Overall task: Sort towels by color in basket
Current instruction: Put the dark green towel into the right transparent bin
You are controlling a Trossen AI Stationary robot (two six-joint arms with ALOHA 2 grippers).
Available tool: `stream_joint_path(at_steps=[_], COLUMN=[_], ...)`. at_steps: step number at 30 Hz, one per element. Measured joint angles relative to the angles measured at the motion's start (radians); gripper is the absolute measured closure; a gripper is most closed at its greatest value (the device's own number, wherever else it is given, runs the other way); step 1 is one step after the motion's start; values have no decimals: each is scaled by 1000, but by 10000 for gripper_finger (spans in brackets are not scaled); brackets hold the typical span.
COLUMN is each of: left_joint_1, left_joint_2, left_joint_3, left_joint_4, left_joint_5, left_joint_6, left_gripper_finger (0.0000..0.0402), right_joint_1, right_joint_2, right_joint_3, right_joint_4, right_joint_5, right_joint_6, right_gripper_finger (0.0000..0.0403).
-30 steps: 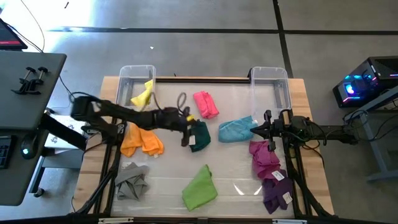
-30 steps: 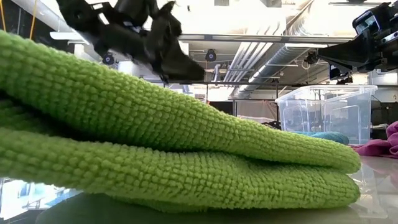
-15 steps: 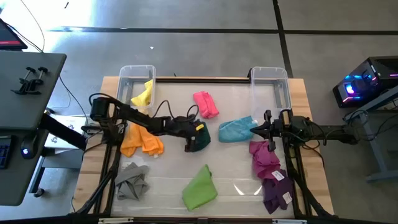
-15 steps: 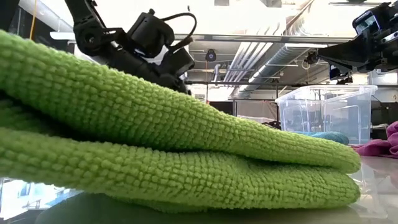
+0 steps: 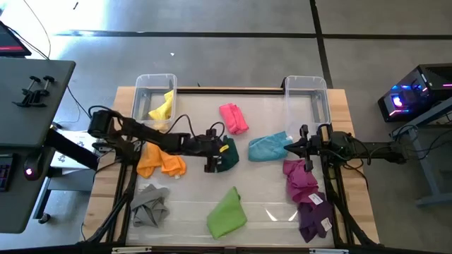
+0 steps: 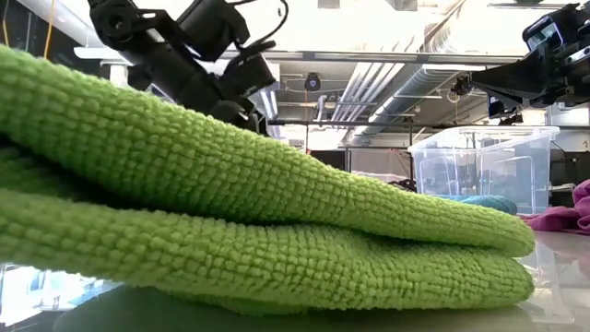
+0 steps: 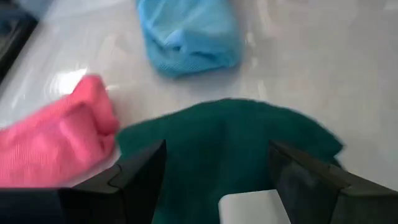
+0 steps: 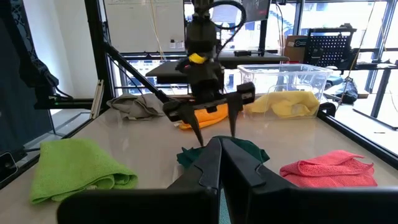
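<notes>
Table (image 5: 191, 201): wood edges, pale top
Side desk (image 5: 32, 106): dark, far left
Lit device (image 5: 404, 99): blue glow, probably a computer

L pincer (image 8: 216, 132) over dk-green towel (image 8: 250, 152)

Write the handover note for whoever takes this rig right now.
Left gripper: open, over the dark green towel mid-table, not gripping.
Right gripper: shut, empty, idle by the light blue towel.
Done: one yellow towel in the left clear bin.
Left on the table: pink, orange, grey, lime green, magenta, purple towels. Right clear bin looks empty.
</notes>
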Motion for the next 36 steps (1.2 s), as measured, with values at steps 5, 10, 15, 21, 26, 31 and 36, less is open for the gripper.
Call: stream_joint_path(at_steps=[5, 10, 15, 21, 26, 31, 36], left_joint_1=[19, 19, 12, 9, 0, -33, -60], left_joint_2=[34, 112, 164, 167, 140, 75, 25], left_joint_3=[-3, -30, -35, -37, -42, -41, -41], left_joint_4=[-16, 24, 97, 137, 158, 193, 215], left_joint_5=[0, 3, 1, 1, 0, 4, 4], left_joint_6=[-41, -10, -7, 40, 65, 89, 103], left_gripper_finger=[137, 148, 209, 331, 392, 377, 383], right_joint_1=[0, 0, 0, 0, 0, 0, 0], right_joint_2=[0, 0, 0, 0, 0, 0, 0], right_joint_3=[0, 0, 0, 0, 0, 0, 0], right_joint_4=[0, 0, 0, 0, 0, 0, 0], right_joint_5=[0, 0, 0, 0, 0, 0, 0], right_joint_6=[0, 0, 0, 0, 0, 0, 0], right_gripper_finger=[402, 402, 402, 402, 402, 402, 402])
